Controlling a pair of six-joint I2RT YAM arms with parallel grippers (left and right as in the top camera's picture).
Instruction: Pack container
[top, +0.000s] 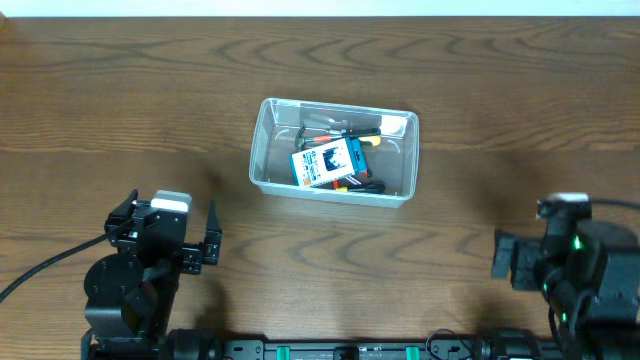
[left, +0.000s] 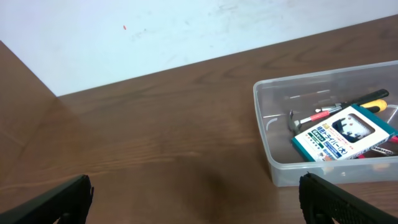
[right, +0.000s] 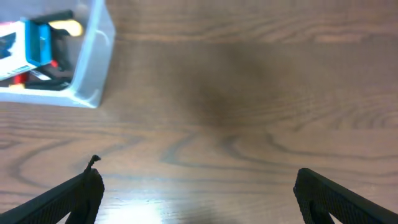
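Note:
The clear plastic container (top: 270, 165) stands at the middle of the table, holding a small blue-and-white box (top: 326, 163) on top of several hand tools (top: 345, 131). It also shows in the left wrist view (left: 273, 134) and the right wrist view (right: 93, 56). My left gripper (top: 165, 232) is open and empty at the front left, well short of the container; in its own view the fingers (left: 196, 199) are spread over bare wood. My right gripper (top: 515, 258) is open and empty at the front right, its fingers (right: 196, 193) wide apart above the table.
The wooden table (top: 500, 100) surrounds the container. A black cable (top: 40, 268) runs from the left arm towards the left edge. A white wall (left: 155, 31) lies beyond the table's far edge.

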